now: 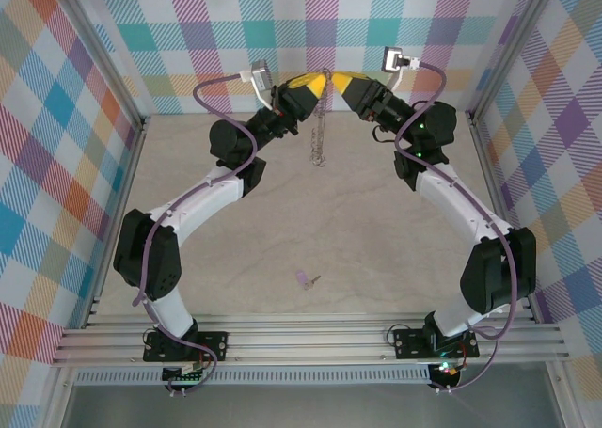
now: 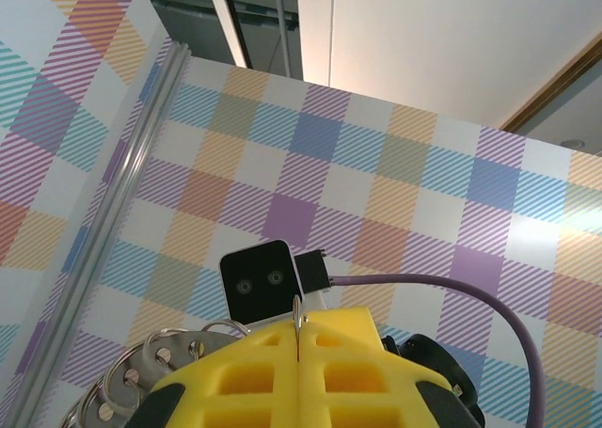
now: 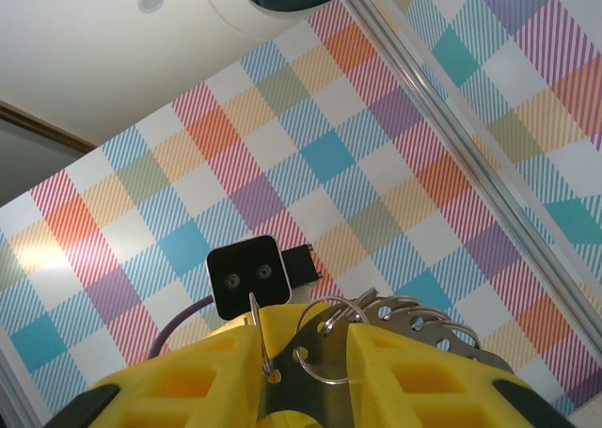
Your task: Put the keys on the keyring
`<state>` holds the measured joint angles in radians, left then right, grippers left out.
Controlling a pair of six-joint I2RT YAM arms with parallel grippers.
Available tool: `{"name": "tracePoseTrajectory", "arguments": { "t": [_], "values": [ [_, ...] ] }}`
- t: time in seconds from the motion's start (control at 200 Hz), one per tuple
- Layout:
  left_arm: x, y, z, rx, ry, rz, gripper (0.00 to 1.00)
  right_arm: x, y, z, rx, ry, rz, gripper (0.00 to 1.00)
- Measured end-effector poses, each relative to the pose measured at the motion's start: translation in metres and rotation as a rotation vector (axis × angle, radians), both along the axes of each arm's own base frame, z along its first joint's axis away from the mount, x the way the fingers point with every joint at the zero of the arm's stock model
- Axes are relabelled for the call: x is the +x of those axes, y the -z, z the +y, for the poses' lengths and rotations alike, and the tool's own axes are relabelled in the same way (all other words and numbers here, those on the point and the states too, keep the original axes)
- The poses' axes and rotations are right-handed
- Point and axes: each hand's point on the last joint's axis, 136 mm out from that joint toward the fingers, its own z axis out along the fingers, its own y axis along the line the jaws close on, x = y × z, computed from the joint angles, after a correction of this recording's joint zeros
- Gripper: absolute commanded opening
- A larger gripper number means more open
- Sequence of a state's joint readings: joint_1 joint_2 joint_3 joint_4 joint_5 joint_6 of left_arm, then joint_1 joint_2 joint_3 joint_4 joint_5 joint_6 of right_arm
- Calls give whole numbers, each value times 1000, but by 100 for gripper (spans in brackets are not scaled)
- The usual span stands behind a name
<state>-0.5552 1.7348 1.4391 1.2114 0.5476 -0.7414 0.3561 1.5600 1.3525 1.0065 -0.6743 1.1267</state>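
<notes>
two arms are raised toward the far checked wall (image 1: 188, 33), their tips met head-on above the table (image 1: 282, 212).

left side: the left gripper (image 1: 318, 81) is clenched. in the left wrist view its yellow fingers (image 2: 240, 376) are pressed flat together, and a thin metal edge of the keyring (image 1: 320, 127) is nipped in the seam and sticks up just above it. more of the ring's small silvery loops (image 2: 155, 357) are fanned out beside the left finger, low in that view. the black camera block of the other wrist (image 2: 259, 282) is seen straight ahead, with a purple cable (image 2: 442, 282) run off to its right.

middle: the keyring is hung edge-on from the two tips, its fringe trailing down like a chain, off the table.

the keys (image 1: 304, 279) are left flat on the table, near its front edge, roughly midway between the two bases and well apart from the ring and from both grippers. a lilac head and a short grey blade are made out.

right side: the right gripper (image 1: 335, 78) is seen with its jaws parted. in the right wrist view a clear gap is kept between its yellow fingers (image 3: 414, 381), and ring loops (image 3: 324, 353) sit in that gap. whether the pads touch the metal cannot be told.
</notes>
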Motion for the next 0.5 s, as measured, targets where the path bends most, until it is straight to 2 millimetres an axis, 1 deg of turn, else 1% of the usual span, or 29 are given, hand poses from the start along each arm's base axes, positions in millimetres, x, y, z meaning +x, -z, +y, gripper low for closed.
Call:
{"name": "tracePoseTrajectory", "arguments": {
  "t": [0.22,0.5],
  "values": [
    [2,1,-1,0,0,1,0,0,0,0,-2,-2,-1,32],
    [7,8,-5,9,3,18,0,-4,2,3,-14,-16,-9,32]
  ]
}}
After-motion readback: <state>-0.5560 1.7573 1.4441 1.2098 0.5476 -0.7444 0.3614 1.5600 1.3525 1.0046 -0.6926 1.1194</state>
